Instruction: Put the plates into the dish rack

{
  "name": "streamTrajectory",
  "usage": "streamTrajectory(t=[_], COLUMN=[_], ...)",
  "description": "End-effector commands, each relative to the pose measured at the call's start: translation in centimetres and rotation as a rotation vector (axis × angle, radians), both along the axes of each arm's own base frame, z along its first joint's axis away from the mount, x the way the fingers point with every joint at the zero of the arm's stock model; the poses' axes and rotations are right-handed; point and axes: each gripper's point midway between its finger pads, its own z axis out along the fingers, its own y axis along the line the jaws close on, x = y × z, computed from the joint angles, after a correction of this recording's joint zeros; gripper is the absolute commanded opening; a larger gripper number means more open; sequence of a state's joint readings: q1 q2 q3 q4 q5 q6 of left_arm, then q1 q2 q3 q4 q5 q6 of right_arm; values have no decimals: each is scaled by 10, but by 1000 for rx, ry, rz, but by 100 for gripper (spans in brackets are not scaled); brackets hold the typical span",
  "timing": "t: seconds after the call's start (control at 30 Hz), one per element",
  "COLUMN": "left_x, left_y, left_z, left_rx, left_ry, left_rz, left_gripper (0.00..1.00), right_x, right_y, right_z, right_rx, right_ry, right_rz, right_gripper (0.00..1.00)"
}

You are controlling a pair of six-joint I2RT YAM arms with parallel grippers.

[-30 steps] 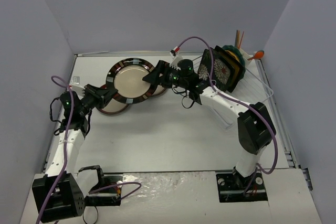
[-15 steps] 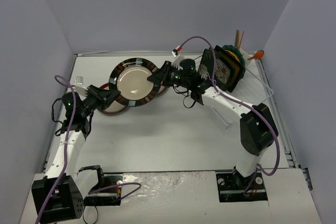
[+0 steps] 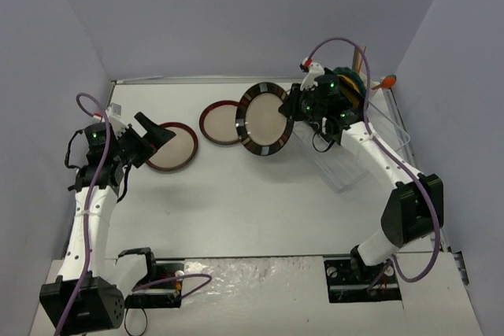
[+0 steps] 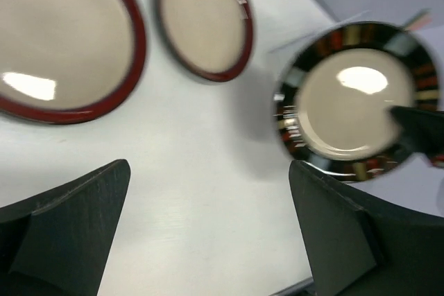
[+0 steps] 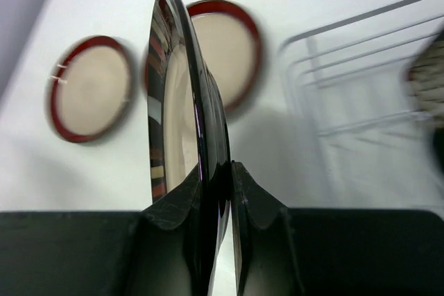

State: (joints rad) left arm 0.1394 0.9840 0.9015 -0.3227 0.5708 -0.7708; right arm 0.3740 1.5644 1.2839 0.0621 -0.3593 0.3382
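Left claw: you have it at the left of the overhead view, fingers spread wide and nothing between them. The left wrist view confirms the gap is empty, with bare white table below. Its tips appear at the left edge of the left red-rimmed plate, but they are well above the table and do not touch it.

That plate lies flat, cream centre up. Near it, up and to the right, the second red-rimmed plate also lies flat on the table.

Centre-right of the overhead view: the striped-rim plate is off the table, tipped up steeply on edge, cream face towards the left. In this view its left rim overlaps the second red-rimmed plate's right edge.

Right claw: pinched onto that plate's right rim. The right wrist view shows one finger on each face of the black rim.

Far right: the dish rack, white wire. Dark plates stand upright at its far end, largely hidden behind your right arm.
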Motion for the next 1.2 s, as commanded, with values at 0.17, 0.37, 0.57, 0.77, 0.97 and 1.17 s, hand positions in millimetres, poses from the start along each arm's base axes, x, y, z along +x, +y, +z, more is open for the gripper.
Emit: streamTrajectory(t=[0.17,0.37,0.57,0.77,0.97,1.17], left_x=[-17,-20,-19,-17,-16,-16], left_y=[69,85,88,88,88,87], left_z=[-54,-75,-95,-103,-105,-109], left_rx=[439,528,538,541,545,540], left_ry=[209,246,275,294,302,318], left_rz=[120,149,152,136,132,123], left_gripper=[97,97,97,97,97,97], right_x=[11,30,48,58,67,79], right_y=[-109,-140,-149,-148,-149,-144], right_z=[174,168,152,126,101,77], right_rx=[-567,-811,-917,-927,-906,-860], right_ry=[-683,-691,-668,-631,-602,-577], right_rz=[-168,-214,-196,-158,-121,-79], right_gripper=[0,0,0,0,0,0])
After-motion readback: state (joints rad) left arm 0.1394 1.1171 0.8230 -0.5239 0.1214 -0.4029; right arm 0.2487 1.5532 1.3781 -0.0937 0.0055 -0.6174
